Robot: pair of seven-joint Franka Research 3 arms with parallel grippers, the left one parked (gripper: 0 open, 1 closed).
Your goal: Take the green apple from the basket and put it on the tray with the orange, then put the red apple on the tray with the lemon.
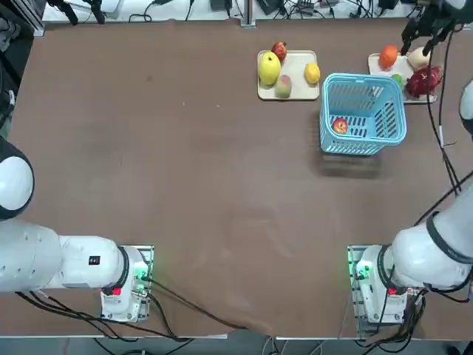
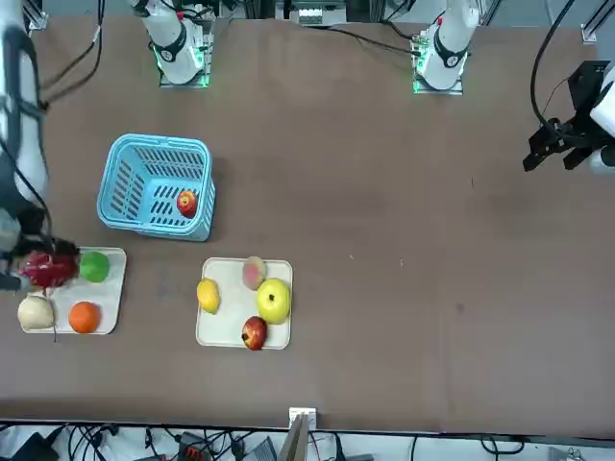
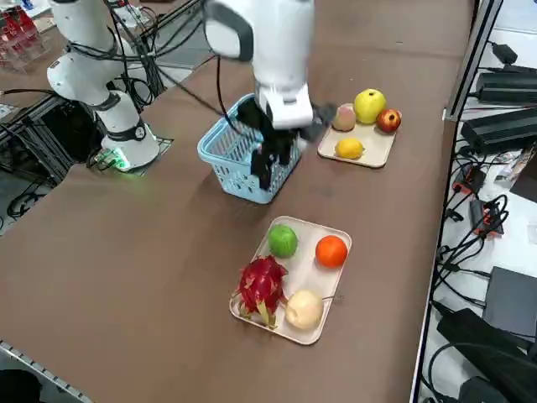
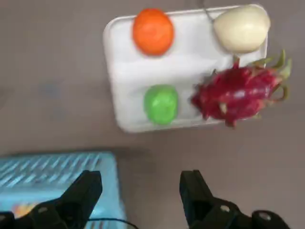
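Two jaws on the right gripper [image 4: 141, 176], spread wide, with bare space between and nothing held or touched. High above the worktop [image 1: 185, 185], near the basket and the tray with the orange.

One basket [image 1: 364, 77], light blue and slatted. Two trays: the whitish tray with the orange [image 3: 304, 270] just beside the basket on one side, the cream-beige tray with the lemon [image 2: 226, 329] near it on the other. Four fruits on the whitish tray: one green apple [image 3: 283, 241], one orange [image 3: 331, 251], one dragon fruit [image 3: 262, 285], one pale beige round fruit [image 3: 304, 310] with a thin stem. Four on the cream-beige tray as well: one lemon [image 2: 208, 295], one large yellow-green apple [image 2: 273, 301], one pinkish-green peach-like fruit [image 2: 254, 273], one darker red apple [image 2: 255, 332] at the edge. A single fruit in the basket: the red apple [image 2: 186, 204].

Green apple: small, round, plain bright green, on the whitish tray, between the orange and the dragon fruit in the right side view, apart from both in the wrist view. Red apple: small and round, red with a yellowish-orange patch, low inside the basket, close to the wall nearer the robot in the top view.
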